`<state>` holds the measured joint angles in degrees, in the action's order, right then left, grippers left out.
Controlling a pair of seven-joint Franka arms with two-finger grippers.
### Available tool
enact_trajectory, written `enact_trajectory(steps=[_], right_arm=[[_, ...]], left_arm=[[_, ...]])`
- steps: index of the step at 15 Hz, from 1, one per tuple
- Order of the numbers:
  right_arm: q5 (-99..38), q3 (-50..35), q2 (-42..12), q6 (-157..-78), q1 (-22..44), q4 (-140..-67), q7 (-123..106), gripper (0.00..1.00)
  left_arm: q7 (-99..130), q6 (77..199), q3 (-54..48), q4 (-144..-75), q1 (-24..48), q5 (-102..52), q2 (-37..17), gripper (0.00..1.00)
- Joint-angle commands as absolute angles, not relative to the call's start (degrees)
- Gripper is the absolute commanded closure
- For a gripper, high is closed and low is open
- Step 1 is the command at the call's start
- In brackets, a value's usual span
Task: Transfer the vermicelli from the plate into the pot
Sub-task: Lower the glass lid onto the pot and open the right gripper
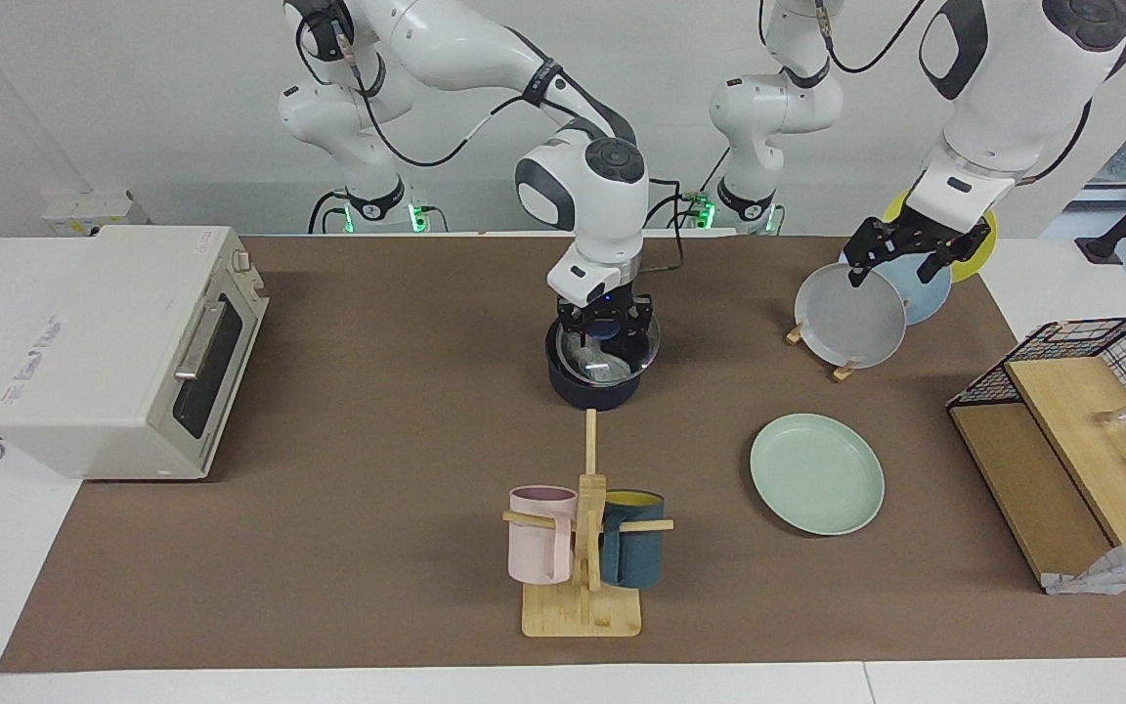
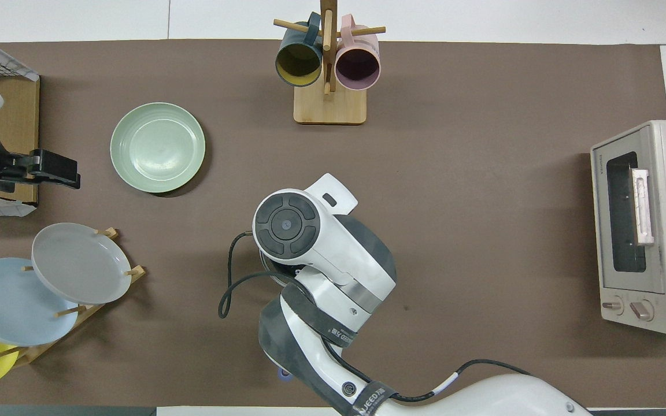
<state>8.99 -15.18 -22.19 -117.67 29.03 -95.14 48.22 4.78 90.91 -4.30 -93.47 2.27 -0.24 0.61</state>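
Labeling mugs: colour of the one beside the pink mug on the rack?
Dark teal mug with a yellow inside; overhead view shows the inside best.

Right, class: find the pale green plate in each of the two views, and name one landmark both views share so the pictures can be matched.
Facing view: the green plate lies flat and bare, toward the left arm's end of the table, farther from the robots than the plate rack.
Overhead view: the green plate sits upper left, above the plate rack.
Shared landmark: the mug stand.
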Motion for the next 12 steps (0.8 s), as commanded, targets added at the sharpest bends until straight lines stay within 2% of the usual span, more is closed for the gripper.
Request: enact_trajectory(steps=[1,12], right_arm=[[10.63,-15.38,-21.27,-116.19,29.09,-95.71,49.04,0.39],[16.87,-15.38,-21.36,-115.31,30.67,-94.48,48.96,0.38]], left_arm=[[4.31,91.58,-4.48,-95.27,1.67,-1.05,2.29,0.00],[4.22,91.76,-4.83,-95.54,0.89,-0.97,2.37,0.00]])
